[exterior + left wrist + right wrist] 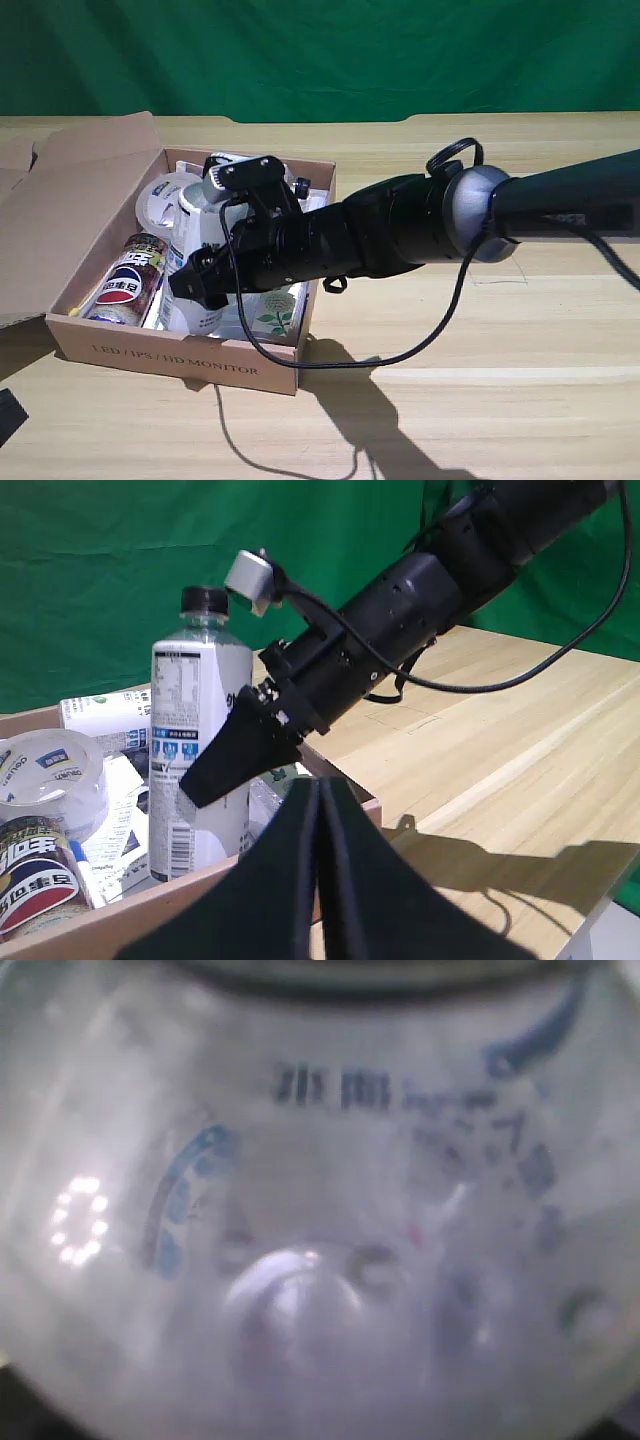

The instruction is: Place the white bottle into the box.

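Cardboard box (170,355): one, on the wooden table (500,330) at the exterior view's left, big flap open on its far-left side, "LED / IPS / HD MONITOR" printed on the near wall.
Right arm: one, reaching in from the exterior view's right; it covers much of the box's middle.
Gripper (215,770): open beside the white bottle's body.
White bottle (195,730): one, upright inside the box, black cap on top; its lower part is hidden behind the box wall, and its label is a blur in the right wrist view.
Pepsi can (128,280): one, lying at the box's left side.
Tape roll (45,770): one, beside the can.
Leaf-marked white item (275,312): one, partly hidden under the arm.
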